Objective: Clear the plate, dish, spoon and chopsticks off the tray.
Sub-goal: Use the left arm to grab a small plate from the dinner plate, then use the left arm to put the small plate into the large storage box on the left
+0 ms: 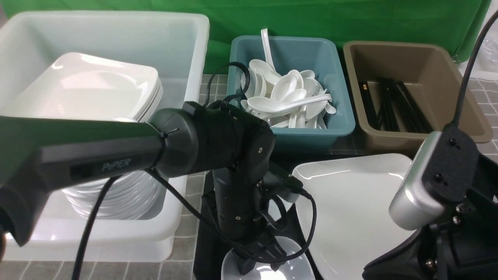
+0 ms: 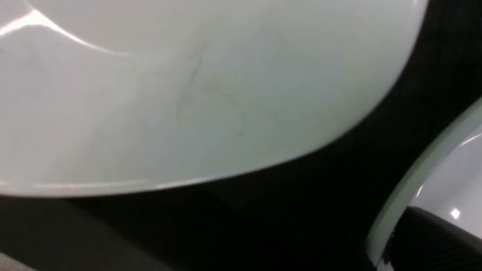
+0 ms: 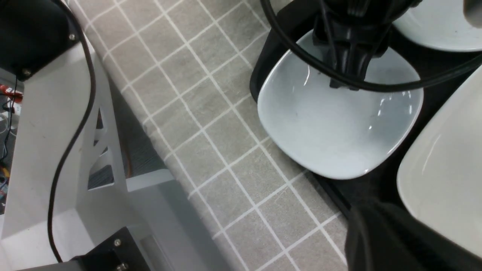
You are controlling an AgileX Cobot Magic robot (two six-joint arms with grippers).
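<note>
A small pale dish (image 3: 331, 139) sits at a corner of the black tray (image 3: 263, 60). My left gripper (image 3: 344, 84) stands over its far rim, closing on that rim. In the left wrist view one finger (image 2: 433, 241) lies inside the dish rim (image 2: 399, 203). In the front view the left gripper (image 1: 258, 268) and dish (image 1: 295, 268) are at bottom centre. The large white plate (image 1: 350, 202) lies just to their right. My right gripper (image 3: 391, 241) is a dark blur above the tray edge, shut and empty. No spoon or chopsticks show on the tray.
At the left, a white bin (image 1: 194, 46) holds stacked plates (image 1: 101, 85) and dishes. A teal tub (image 1: 338, 128) of white spoons and a brown tub (image 1: 470, 128) of black chopsticks stand behind the tray. A second small dish (image 3: 440, 26) lies beyond the left gripper.
</note>
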